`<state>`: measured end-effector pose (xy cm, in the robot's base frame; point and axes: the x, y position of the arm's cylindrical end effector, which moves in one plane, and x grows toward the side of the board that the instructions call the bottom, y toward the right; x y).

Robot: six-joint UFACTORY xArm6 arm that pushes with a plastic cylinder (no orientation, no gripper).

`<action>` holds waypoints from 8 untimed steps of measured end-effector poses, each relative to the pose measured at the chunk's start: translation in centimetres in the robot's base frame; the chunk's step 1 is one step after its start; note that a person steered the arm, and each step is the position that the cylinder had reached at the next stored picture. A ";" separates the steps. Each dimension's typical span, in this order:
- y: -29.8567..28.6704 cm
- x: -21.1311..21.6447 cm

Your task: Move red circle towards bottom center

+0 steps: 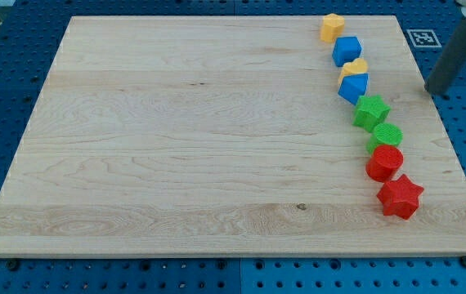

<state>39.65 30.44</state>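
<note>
Worktop: pale wooden board on a blue pegboard base; bare across the view's left and middle, so the route to bottom centre is unobstructed.
Rod: dark, enters from the view's top right; its tip sits at the board's right edge, well apart from the red circle and right of the blue blocks. Moving, clear of the blocks, not yet lined up for a push.
Jaws: none on this arm, just a plain rod, so nothing opens, closes or holds; it only shoves.
Block chain: eight blocks run in a curved line down the view's right side, most touching a neighbour, which leaves little room to enter between them.
Red star: lowest, just below the circle, touching it or nearly so.
Red circle: task block, right side, lower half, wedged between green cylinder above and the star below.
Others: green star, two blue blocks, two yellow blocks.
Push side: judged, tip needs to reach the circle's right, pushing leftward and down.
Risk: neighbours may get dragged along.
</note>
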 end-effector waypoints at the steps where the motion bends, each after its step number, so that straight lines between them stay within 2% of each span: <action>1: 0.0 4.0; 3: 0.0 5.3; 4: 0.0 7.4; 5: -0.1 12.1; 8: -2.9 13.7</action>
<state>53.32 27.53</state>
